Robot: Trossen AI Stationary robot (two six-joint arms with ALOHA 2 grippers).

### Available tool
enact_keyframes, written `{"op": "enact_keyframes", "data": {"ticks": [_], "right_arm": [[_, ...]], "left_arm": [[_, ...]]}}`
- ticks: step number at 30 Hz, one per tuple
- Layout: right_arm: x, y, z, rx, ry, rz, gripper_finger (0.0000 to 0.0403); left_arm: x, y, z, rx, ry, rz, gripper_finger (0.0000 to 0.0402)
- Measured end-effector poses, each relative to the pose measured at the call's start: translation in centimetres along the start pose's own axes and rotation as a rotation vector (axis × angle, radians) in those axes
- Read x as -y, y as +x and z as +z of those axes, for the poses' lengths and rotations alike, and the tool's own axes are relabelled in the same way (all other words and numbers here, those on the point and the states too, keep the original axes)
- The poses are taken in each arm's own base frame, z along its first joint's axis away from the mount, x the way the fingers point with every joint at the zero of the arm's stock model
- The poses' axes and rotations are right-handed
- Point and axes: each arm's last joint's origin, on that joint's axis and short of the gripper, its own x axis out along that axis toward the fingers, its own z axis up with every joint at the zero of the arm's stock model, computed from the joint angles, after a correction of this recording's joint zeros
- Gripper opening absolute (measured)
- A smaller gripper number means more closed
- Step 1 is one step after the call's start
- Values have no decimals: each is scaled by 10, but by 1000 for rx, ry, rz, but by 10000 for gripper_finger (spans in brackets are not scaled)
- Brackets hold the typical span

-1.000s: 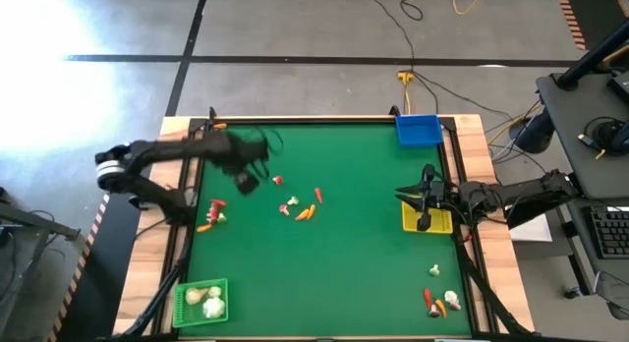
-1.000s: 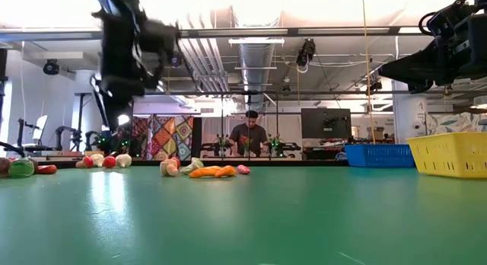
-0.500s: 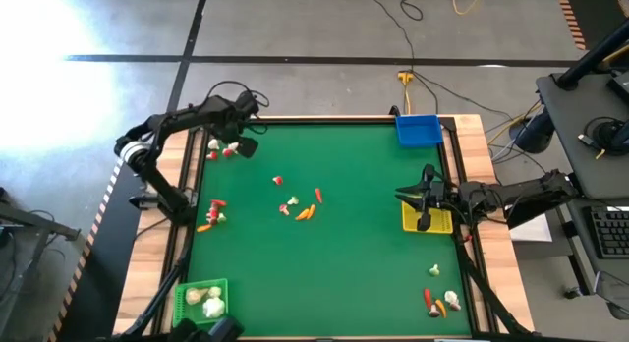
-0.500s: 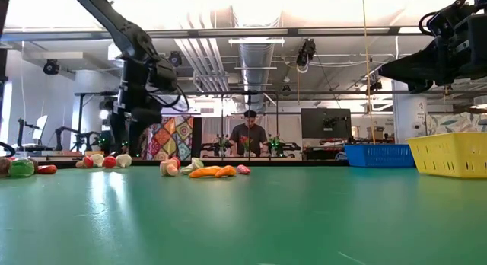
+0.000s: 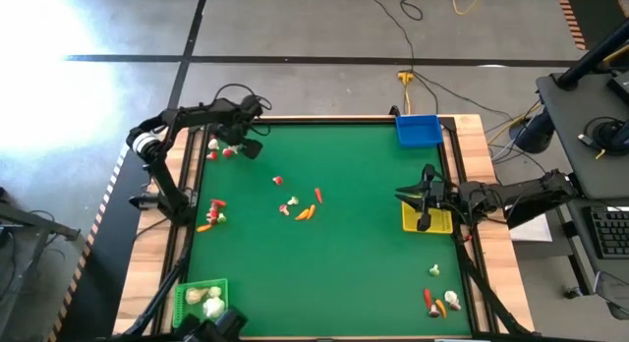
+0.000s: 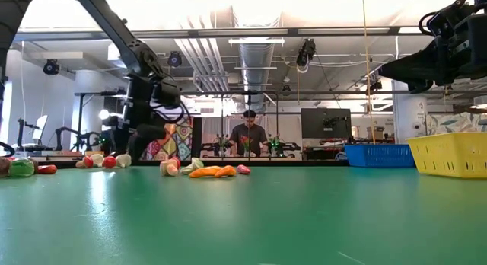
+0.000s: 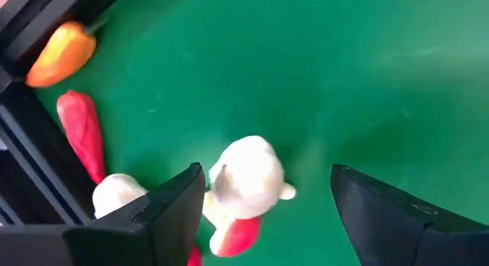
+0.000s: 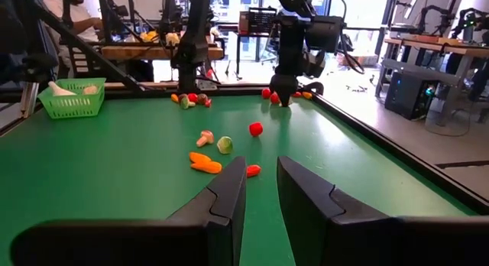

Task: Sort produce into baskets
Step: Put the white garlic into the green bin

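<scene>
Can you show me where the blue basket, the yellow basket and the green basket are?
blue basket (image 5: 418,131), high view, its inside floor.
yellow basket (image 6: 450,154), low view, its latticed side.
green basket (image 5: 181,305), high view, its left rim.
</scene>
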Motion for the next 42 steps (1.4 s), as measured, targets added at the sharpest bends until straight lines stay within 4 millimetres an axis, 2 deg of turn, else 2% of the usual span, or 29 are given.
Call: {"op": "enact_keyframes", "data": {"ticks": [9, 22, 26, 30, 33, 35, 39, 42], "right_arm": [[0, 0, 0, 0, 0, 0, 68], [0, 0, 0, 0, 0, 0, 68], [0, 0, 0, 0, 0, 0, 68], [0, 0, 0, 0, 0, 0, 68], [0, 0, 0, 0, 0, 0, 68], [0, 0, 0, 0, 0, 0, 68], [0, 0, 0, 0, 0, 0, 68], [0, 0, 0, -1, 0, 0, 68]], "left_arm": [[-5, 5, -2, -3, -87, 34, 219], [-5, 5, -4, -15, -116, 38, 100], [-1, -7, -8, 13, -75, 31, 89], [10, -34, -18, 74, -11, 5, 87], [28, -63, -39, 123, 74, -50, 87], [45, -83, -63, 141, 140, -73, 87], [78, -120, -129, 182, 259, -129, 86], [98, -145, -192, 184, 320, -256, 86]]}}
